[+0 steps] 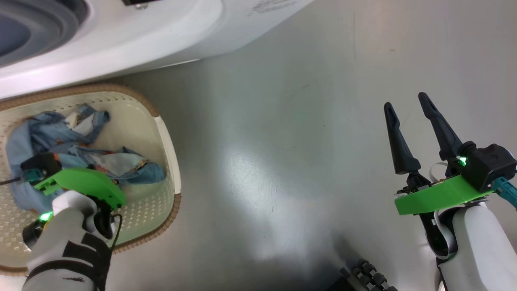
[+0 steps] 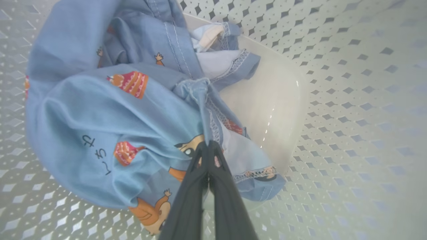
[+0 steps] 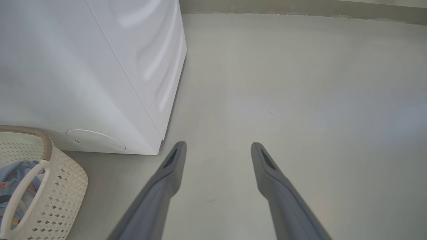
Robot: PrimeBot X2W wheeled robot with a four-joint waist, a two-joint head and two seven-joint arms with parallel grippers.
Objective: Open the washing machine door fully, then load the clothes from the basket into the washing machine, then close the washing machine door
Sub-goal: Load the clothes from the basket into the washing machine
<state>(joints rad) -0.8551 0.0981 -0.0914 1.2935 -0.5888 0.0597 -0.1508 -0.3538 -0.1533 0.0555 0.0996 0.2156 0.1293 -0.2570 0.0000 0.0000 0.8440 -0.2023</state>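
Observation:
The cream basket (image 1: 169, 161) stands on the floor in front of the white washing machine (image 1: 141, 36), whose grey gasket (image 1: 44, 20) shows at the top left. The washing machine door is out of view. The light blue clothes (image 1: 48, 137) with orange cartoon prints lie bunched in the basket. My left gripper (image 2: 208, 145) reaches down into the basket and is shut on a raised fold of the blue clothes (image 2: 116, 110). My right gripper (image 1: 406, 101) hangs open over bare floor to the right, holding nothing.
Grey floor (image 1: 282, 141) stretches between the basket and my right arm. In the right wrist view the machine's side panel (image 3: 83, 66) stands left of the open right gripper (image 3: 218, 145), with the basket's perforated wall (image 3: 63, 186) at the lower left.

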